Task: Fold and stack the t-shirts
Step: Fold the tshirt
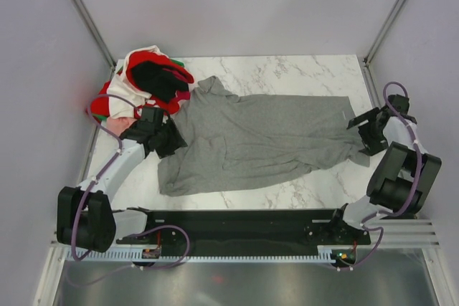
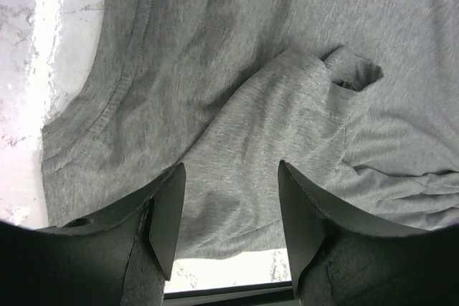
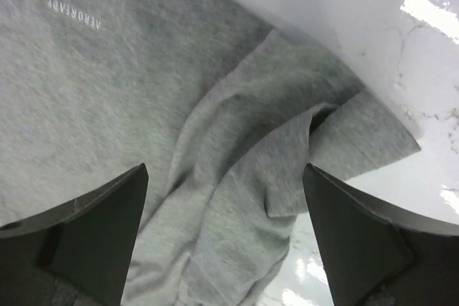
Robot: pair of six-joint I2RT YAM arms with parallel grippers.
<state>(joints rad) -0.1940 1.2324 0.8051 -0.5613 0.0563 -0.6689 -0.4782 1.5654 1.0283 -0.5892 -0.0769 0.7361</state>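
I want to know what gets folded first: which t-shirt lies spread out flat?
The grey t-shirt, spread across the middle of the table; the red, white, black and green ones are bunched in a pile at the far-left corner.

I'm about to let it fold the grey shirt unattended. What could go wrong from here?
The grey t-shirt lies wrinkled, its sleeve bunched near the left fingers; a fold now may trap creases. The hem corner under the open right fingers is doubled over. The pile lies against the shirt and might drag along.
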